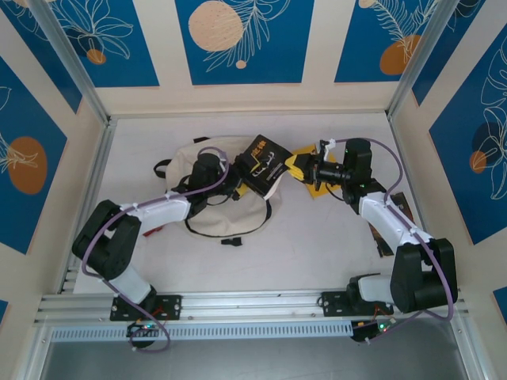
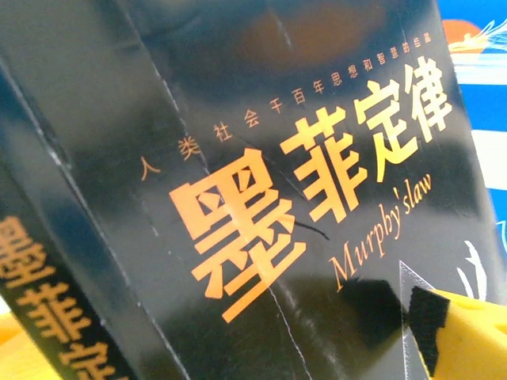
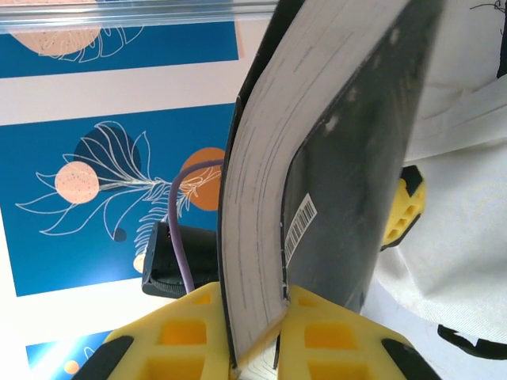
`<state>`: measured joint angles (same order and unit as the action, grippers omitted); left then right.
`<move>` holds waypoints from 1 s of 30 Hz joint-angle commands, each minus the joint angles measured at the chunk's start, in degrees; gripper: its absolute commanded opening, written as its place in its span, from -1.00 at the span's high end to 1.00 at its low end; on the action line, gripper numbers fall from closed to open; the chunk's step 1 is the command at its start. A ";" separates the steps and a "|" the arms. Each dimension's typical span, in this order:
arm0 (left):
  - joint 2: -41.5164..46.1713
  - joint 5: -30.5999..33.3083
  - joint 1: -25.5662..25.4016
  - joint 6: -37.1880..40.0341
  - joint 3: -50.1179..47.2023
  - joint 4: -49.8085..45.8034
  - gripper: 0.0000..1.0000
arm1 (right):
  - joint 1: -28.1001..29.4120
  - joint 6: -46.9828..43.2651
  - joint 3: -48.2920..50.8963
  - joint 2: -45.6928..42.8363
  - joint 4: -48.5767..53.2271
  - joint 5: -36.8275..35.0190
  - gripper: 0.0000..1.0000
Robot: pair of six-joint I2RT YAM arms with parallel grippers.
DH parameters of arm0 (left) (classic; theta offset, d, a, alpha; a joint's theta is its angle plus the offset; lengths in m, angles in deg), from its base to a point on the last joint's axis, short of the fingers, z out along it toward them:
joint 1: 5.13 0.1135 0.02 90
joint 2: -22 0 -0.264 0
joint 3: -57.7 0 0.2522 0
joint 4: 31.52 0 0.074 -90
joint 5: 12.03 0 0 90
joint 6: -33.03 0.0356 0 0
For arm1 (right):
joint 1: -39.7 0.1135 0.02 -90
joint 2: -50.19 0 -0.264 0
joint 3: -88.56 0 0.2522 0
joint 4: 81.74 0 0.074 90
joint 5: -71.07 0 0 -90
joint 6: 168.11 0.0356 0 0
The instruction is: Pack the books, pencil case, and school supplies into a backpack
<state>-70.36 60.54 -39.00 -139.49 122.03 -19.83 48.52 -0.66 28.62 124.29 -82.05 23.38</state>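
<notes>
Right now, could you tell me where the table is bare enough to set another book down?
Free: the near strip of table between the backpack and the arm bases, and along the back wall. Crowded: the middle, where the right hand holds the black book by the backpack.

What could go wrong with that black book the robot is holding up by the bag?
The right gripper pinches the black book by one edge only, and its pages bow; it may slip or crease. The left gripper stands open close to the cover, so it would likely not catch a fall. The backpack lies flat, no gap visibly held open; the book might snag on its fabric.
</notes>
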 commanded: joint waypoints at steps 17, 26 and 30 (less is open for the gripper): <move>6.72 4.77 1.17 2.84 -1.70 8.82 0.74 | 0.72 0.12 -0.95 -0.32 -1.14 2.13 0.54; 7.86 5.83 1.78 1.84 1.02 10.50 0.86 | 4.76 2.51 -0.23 0.01 -1.95 -1.99 -0.56; 6.88 5.71 1.96 2.06 4.30 10.44 0.87 | 7.93 4.90 0.15 0.94 -2.87 -5.48 -0.71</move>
<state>-64.41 66.05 -37.64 -138.49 121.68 -13.36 54.27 2.27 28.73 124.75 -83.01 19.84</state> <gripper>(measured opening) 0.177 0.845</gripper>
